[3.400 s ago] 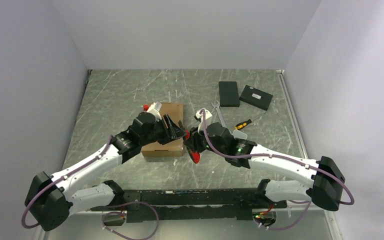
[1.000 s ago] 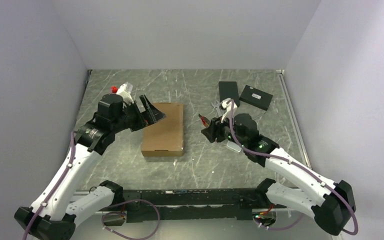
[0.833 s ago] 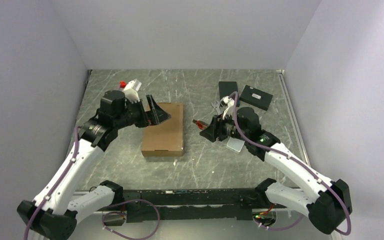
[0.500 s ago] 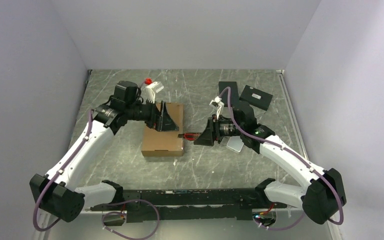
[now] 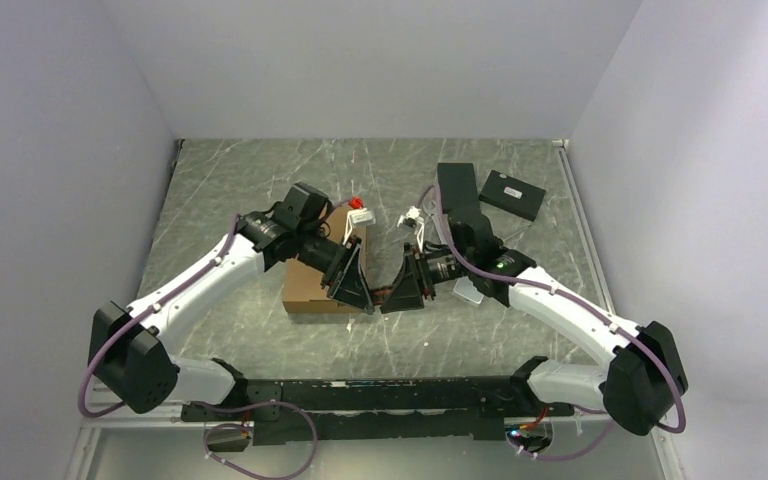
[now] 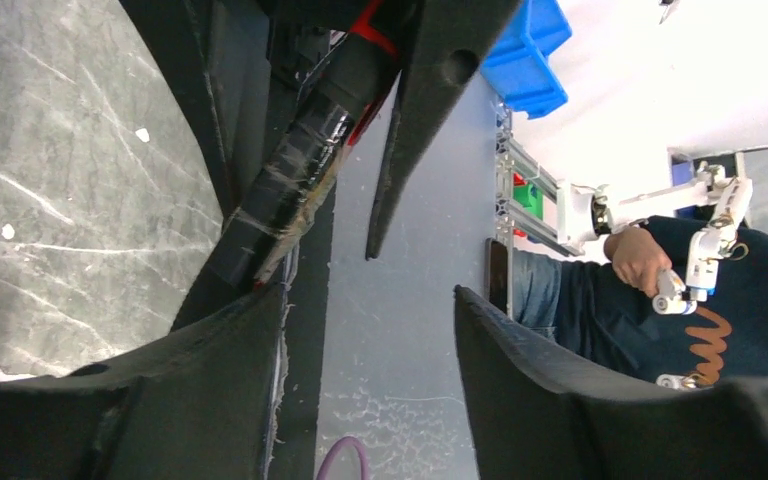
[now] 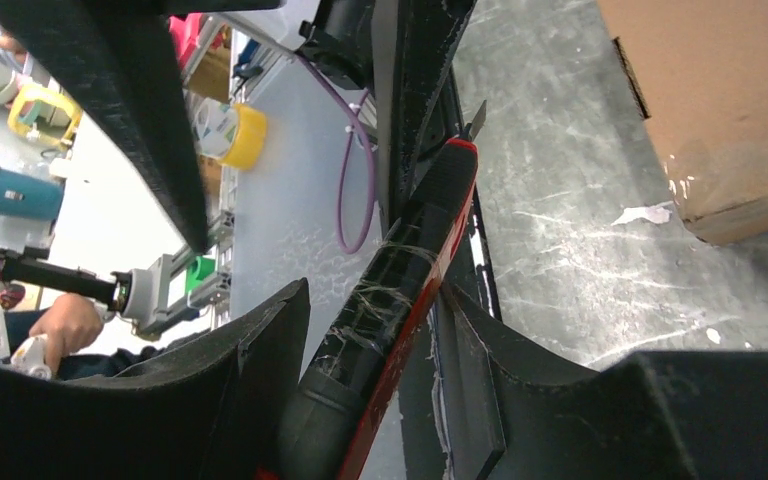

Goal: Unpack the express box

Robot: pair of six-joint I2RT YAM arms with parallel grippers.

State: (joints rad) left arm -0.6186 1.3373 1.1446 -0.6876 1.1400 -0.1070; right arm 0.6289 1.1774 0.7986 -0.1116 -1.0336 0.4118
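The express box [image 5: 305,290] lies flat on the desk [image 5: 460,335], long axis running away — just left of the right gripper [image 5: 397,290], clamped on a box cutter [image 7: 400,300]. The left gripper [image 5: 357,285], spread apart, hangs nearer — at the box's near corner.

Left tool [image 5: 356,286] faces right tool [image 5: 401,290], cutter [image 7: 390,300] in it, beside the near-right corner of the express box [image 5: 305,290].

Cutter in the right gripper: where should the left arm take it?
Probably on the cutter, the bare handle ahead of the right gripper, short of the blade, coming from the left: its rear is clamped and the sharp tip juts forward.
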